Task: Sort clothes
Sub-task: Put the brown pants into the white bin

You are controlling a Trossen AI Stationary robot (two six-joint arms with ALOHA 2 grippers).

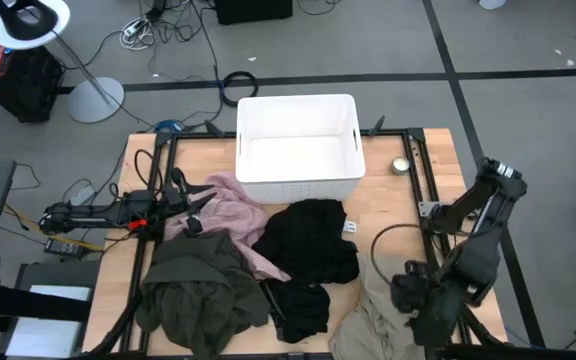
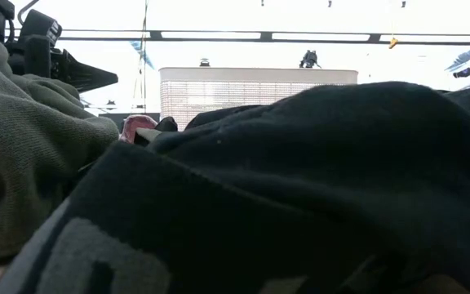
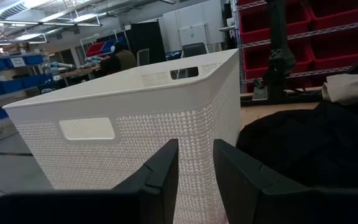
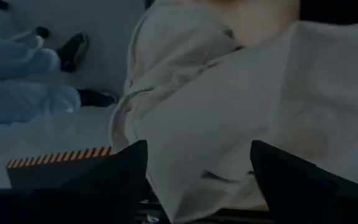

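An olive-green garment (image 1: 198, 290) lies heaped at the near left, a pink one (image 1: 236, 212) beyond it, and two black ones (image 1: 308, 240) (image 1: 303, 308) at the middle. A beige garment (image 1: 368, 325) lies at the near right edge. I make out no teal-blue garment. My left gripper (image 1: 196, 212) hovers over the pink garment, level, pointing at the white bin (image 3: 129, 118), its fingers (image 3: 166, 168) a narrow gap apart with nothing between them. My right gripper (image 1: 408, 295) is part open over the beige garment (image 4: 229, 93). My right gripper (image 4: 197, 155) points down at the beige garment, and nothing lies between its open fingers. I cannot tell whether the fingers touch the garment.
The white bin (image 1: 298, 150) stands at the table's far middle. A small round metal thing (image 1: 400, 165) lies to its right. Black frame rails (image 1: 423, 180) run along the table's sides. A person's legs in blue (image 4: 17, 81) stand beyond the near edge.
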